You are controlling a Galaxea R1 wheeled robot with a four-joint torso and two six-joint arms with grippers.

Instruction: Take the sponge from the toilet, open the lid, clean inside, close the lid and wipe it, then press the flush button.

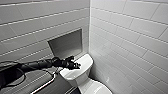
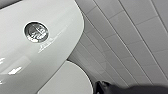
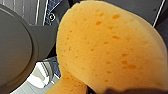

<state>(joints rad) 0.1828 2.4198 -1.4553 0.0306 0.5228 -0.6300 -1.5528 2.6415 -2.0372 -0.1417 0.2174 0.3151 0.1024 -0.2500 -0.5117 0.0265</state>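
The white toilet [image 1: 80, 75] stands in the corner, its tank top [image 1: 83, 63] nearest the wall. My left gripper [image 1: 75, 65] hovers shut over the left part of the tank top. In the left wrist view the round flush button [image 2: 36, 31] sits in the glossy tank top [image 2: 57, 45], a little way off from the camera. The lid [image 1: 96, 88] lies down over the bowl, and its white edge [image 2: 67, 81] shows below the tank. The orange sponge [image 3: 105, 47] looms large and close in the right wrist view, with my right gripper shut on it.
White tiled walls meet in a corner behind the toilet. A recessed niche [image 1: 66, 45] is set in the left wall above the tank. A metal rail [image 1: 46, 83] runs along a dark surface left of the toilet. A grey rounded surface [image 3: 15, 47] lies beyond the sponge.
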